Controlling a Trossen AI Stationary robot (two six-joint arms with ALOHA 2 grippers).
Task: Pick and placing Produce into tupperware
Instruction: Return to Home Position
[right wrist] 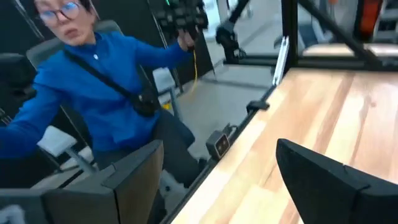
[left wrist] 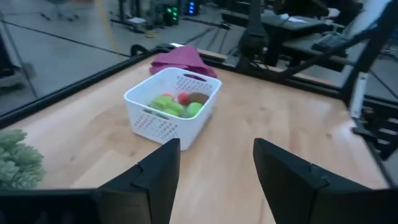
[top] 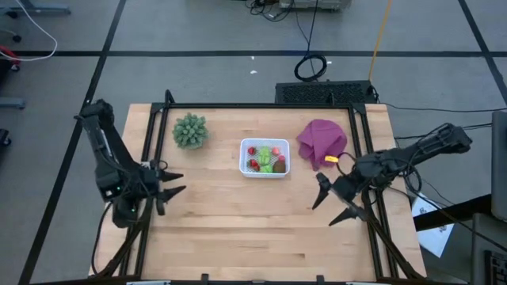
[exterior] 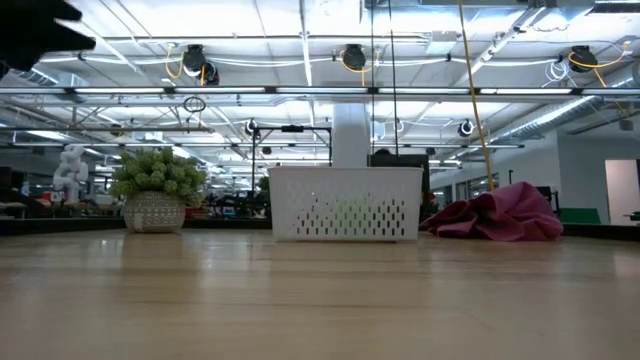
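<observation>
The white perforated tupperware [top: 264,157] [exterior: 345,203] [left wrist: 173,103] stands on its base at the table's middle, toward the far edge. The produce lies inside it: red and pink bits [top: 253,151], green pieces [left wrist: 176,107] and a brown oval [left wrist: 199,98]. My left gripper [top: 173,183] [left wrist: 216,171] hovers open near the table's left edge, pointing toward the tupperware. My right gripper [top: 333,199] [right wrist: 217,180] hovers open at the right edge, below the purple cloth, and holds nothing.
A spiky grey-green plant [top: 190,131] [exterior: 157,185] in a pot stands left of the tupperware. A purple cloth [top: 321,140] [exterior: 495,216] lies crumpled to its right. A person in a blue top [right wrist: 93,93] sits beyond the table's near right corner. Bare wood [top: 253,229] spans the near half.
</observation>
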